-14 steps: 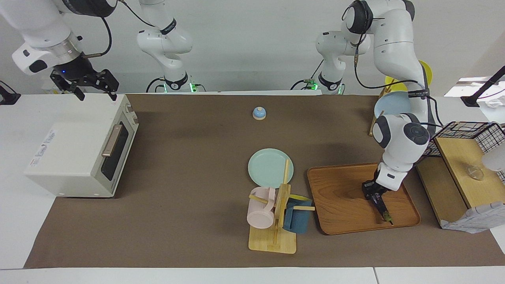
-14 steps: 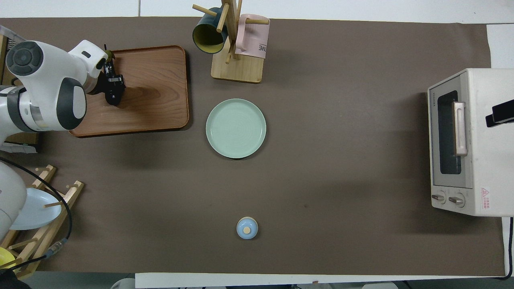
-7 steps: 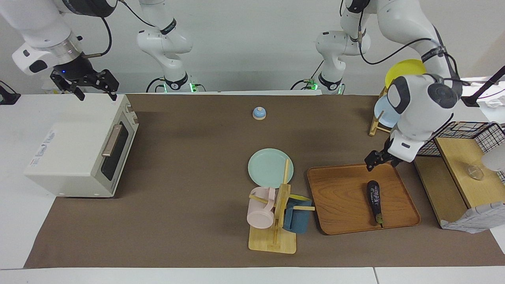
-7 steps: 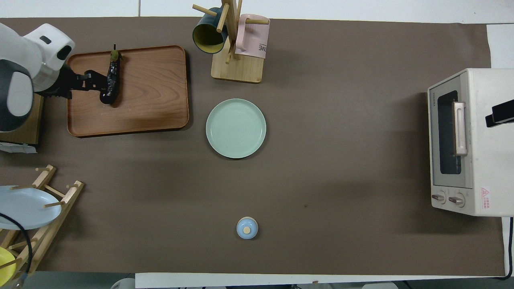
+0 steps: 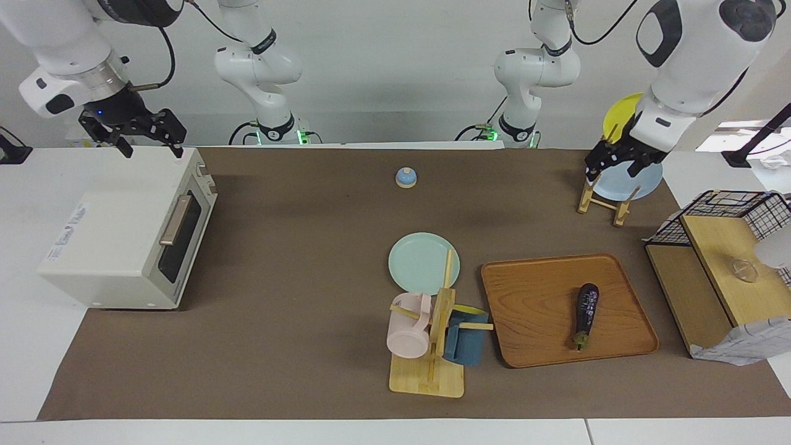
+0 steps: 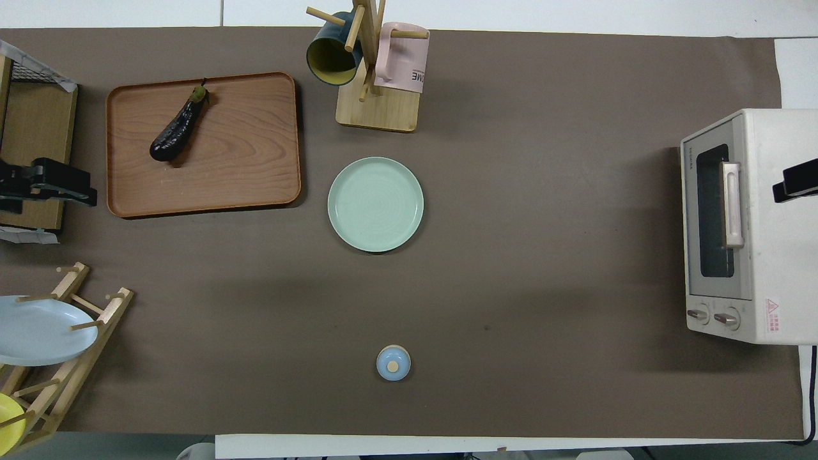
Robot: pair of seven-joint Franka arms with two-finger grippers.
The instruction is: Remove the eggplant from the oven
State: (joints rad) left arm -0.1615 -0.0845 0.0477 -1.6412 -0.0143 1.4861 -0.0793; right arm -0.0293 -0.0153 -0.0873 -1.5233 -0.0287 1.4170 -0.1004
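One slender, glossy dark-purple eggplant (image 5: 585, 307) lying loose on brown wooden tray (image 5: 544, 290), long axis slanted, green stem end pointing away from robots; well apart from boxy cream-white toaster oven (image 5: 117, 241), door closed. Left gripper (image 5: 620, 159) raised over wooden plate rack (image 5: 602, 201), fingers spread, empty, nearer arm. Right gripper (image 5: 143, 137) over oven top, fingers spread, waiting. Oven interior hidden by dark glass.

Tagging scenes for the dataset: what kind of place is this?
Likely a lab bench staged as a kitchen: a cream-white toaster oven, a wooden mug tree with mugs and a dark purple eggplant on a brown wooden tray.
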